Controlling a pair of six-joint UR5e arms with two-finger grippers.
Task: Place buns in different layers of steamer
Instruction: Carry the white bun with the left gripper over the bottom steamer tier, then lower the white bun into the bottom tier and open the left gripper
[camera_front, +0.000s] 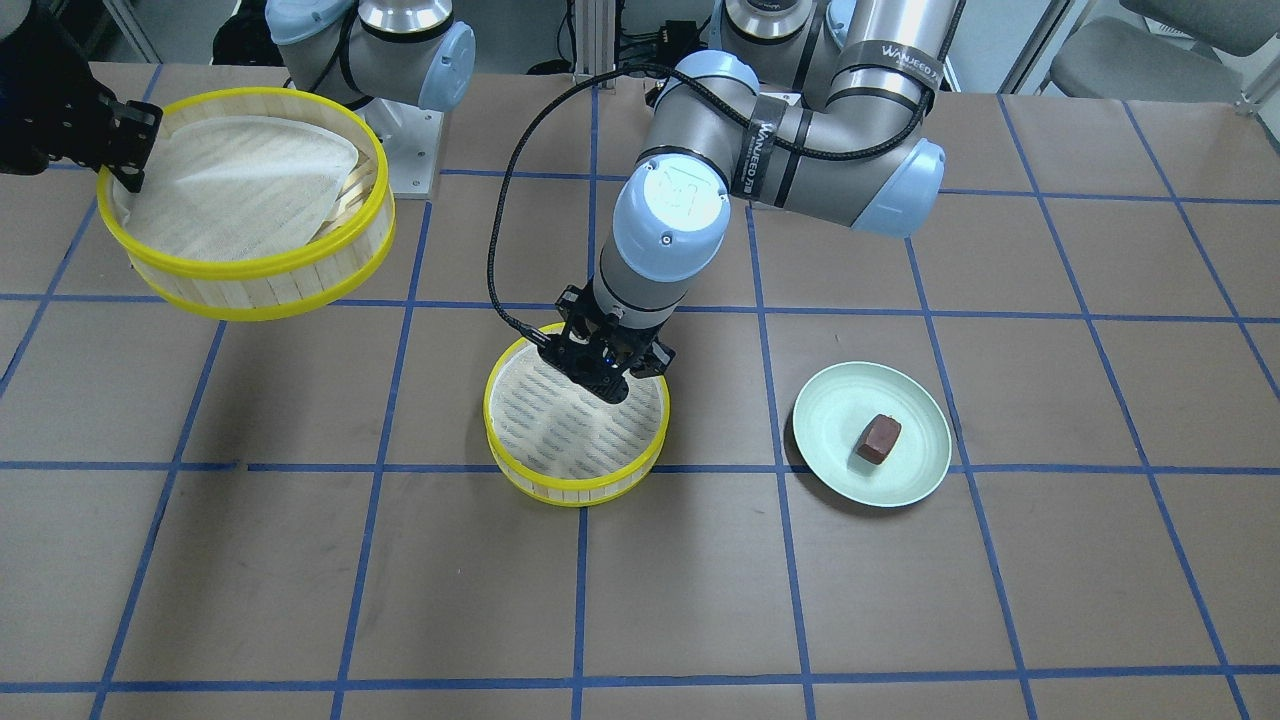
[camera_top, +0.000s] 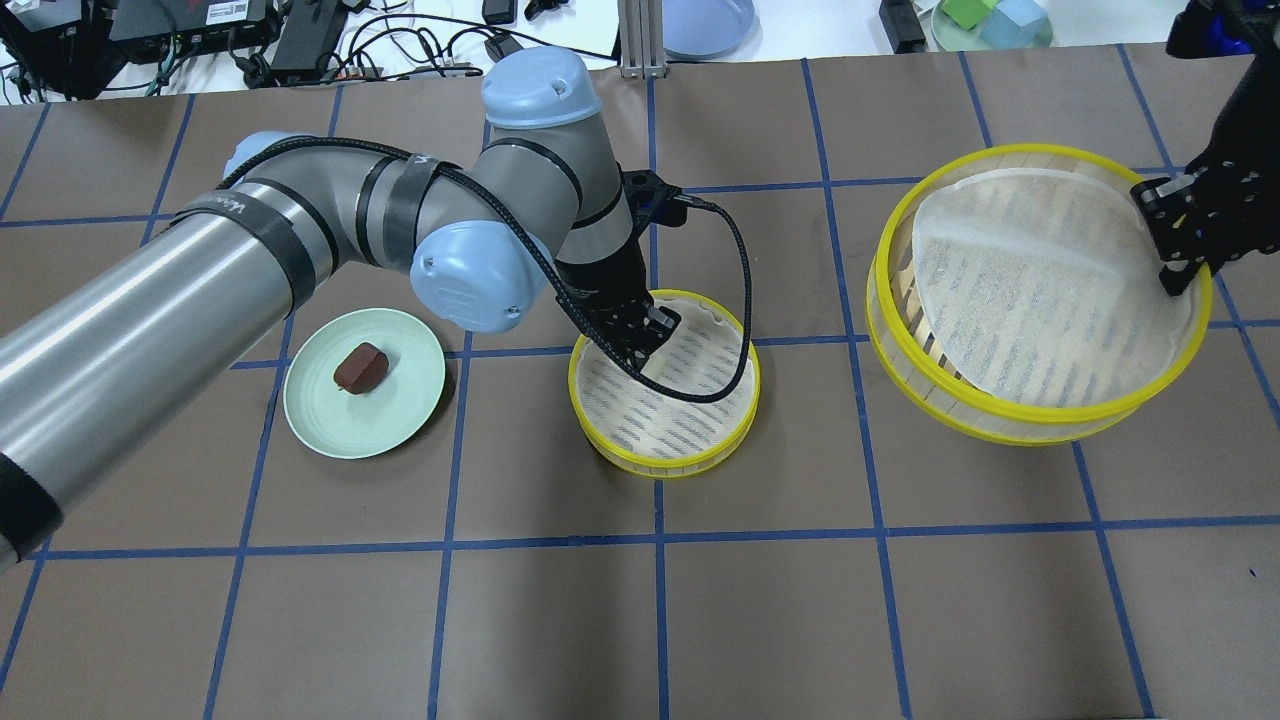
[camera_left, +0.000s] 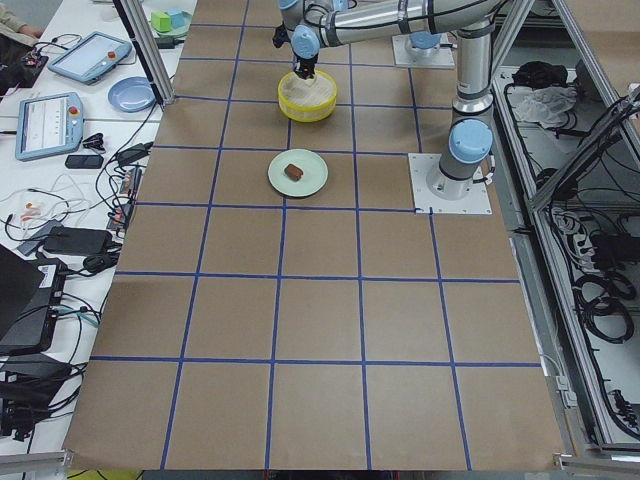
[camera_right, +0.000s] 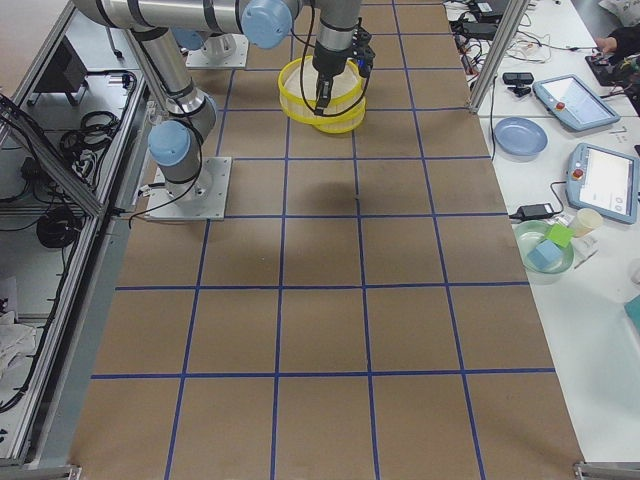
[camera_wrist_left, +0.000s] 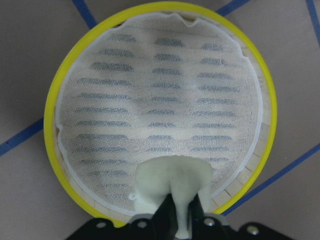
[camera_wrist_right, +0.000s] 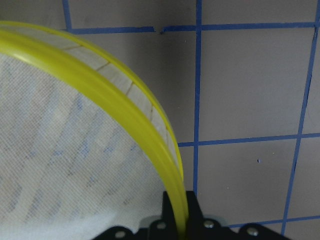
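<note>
The left gripper (camera_wrist_left: 180, 225) is pinched shut on the soft, pale cream-white bun (camera_wrist_left: 172, 177), which bulges out past the fingertips. Straight under those jaws sits the small round steamer tray with the bright yellow rim (camera_wrist_left: 50, 125), flat on the brown paper-covered table (camera_front: 300, 600). The bun hangs over the part of the tray's white striped cloth liner (camera_wrist_left: 150, 100) nearest the gripper. I can't tell from here whether it touches the cloth.

Off to one side of the left jaws, and well apart from them, the dark reddish-brown bun (camera_front: 878, 438) lies alone on the pale green round plate (camera_front: 920, 470).

The right gripper (camera_top: 1175, 240) is clamped on the rim of the second yellow-rimmed steamer tray (camera_top: 1030, 410). The yellow band passes between its two fingers, one inside the wall and one outside. That tray is held up above the table, tilted, reaching away from the jaws and well apart from the tray below the other gripper. Its white gauze liner (camera_top: 1030, 290) sits askew, leaving bare slats on the side far from the jaws.
</note>
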